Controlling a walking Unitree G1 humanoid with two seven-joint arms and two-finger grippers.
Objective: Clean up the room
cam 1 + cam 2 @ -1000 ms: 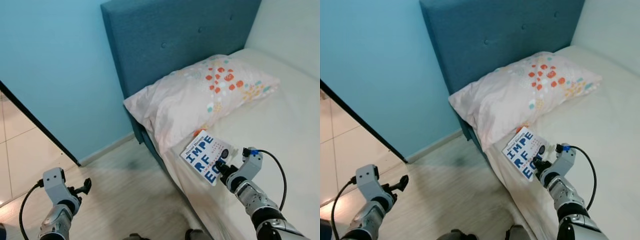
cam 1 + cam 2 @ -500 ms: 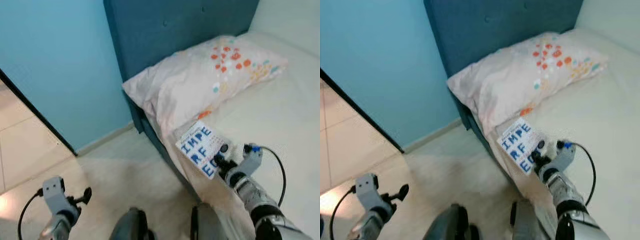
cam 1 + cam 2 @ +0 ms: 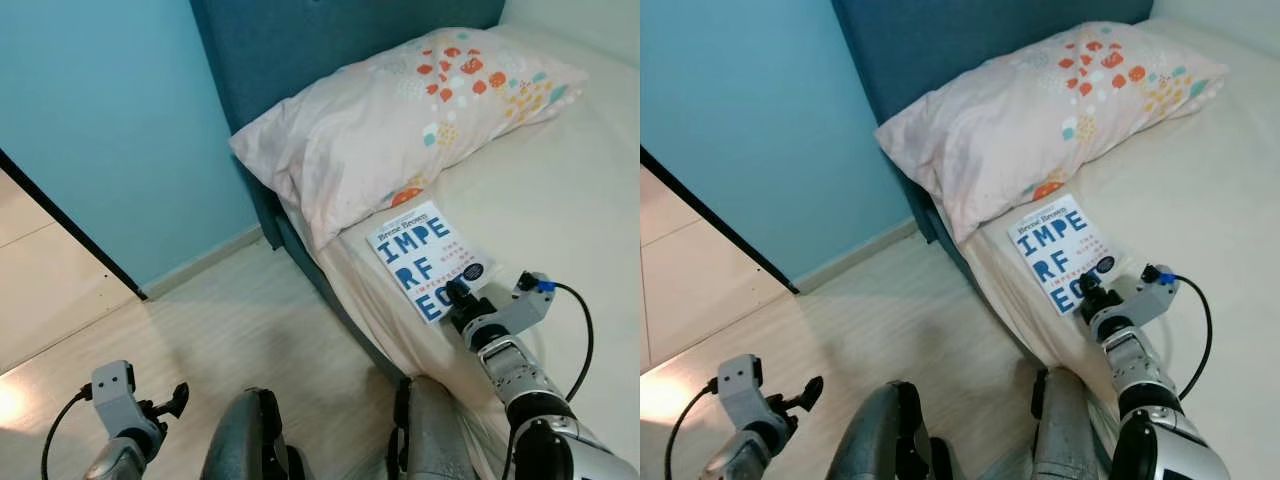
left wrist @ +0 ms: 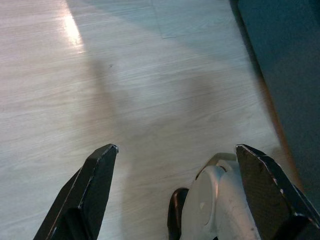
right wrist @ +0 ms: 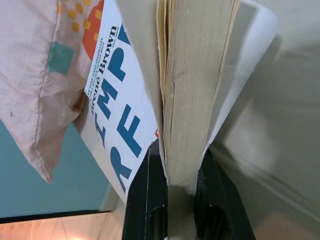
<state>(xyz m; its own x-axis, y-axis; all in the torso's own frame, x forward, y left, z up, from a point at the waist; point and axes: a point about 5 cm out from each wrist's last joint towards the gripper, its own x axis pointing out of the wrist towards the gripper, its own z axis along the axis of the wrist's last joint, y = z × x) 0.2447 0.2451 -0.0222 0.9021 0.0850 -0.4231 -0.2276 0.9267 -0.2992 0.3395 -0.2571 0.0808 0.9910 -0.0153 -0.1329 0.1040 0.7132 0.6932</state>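
A white paperback book (image 3: 428, 259) with big blue letters lies at the near edge of the bed (image 3: 560, 210), just below the pillow (image 3: 400, 130). My right gripper (image 3: 462, 303) is shut on the book's lower corner. In the right wrist view the book's page block (image 5: 192, 75) sits clamped between the two black fingers (image 5: 142, 200). My left gripper (image 4: 177, 172) hangs low over the wood floor, fingers spread open with nothing between them; it appears low on the left (image 3: 165, 402) in the left eye view.
A teal padded headboard (image 3: 300, 40) and a light blue wall (image 3: 110, 120) stand behind the pillow. Pale wood floor (image 3: 230, 330) lies left of the bed, with a dark door frame edge (image 3: 70, 230) at far left. My own legs (image 3: 250, 445) show at the bottom.
The camera has tipped downward and my legs have come into view. The book, held in my right gripper, now lies a little further onto the mattress. The left arm has dropped lower.
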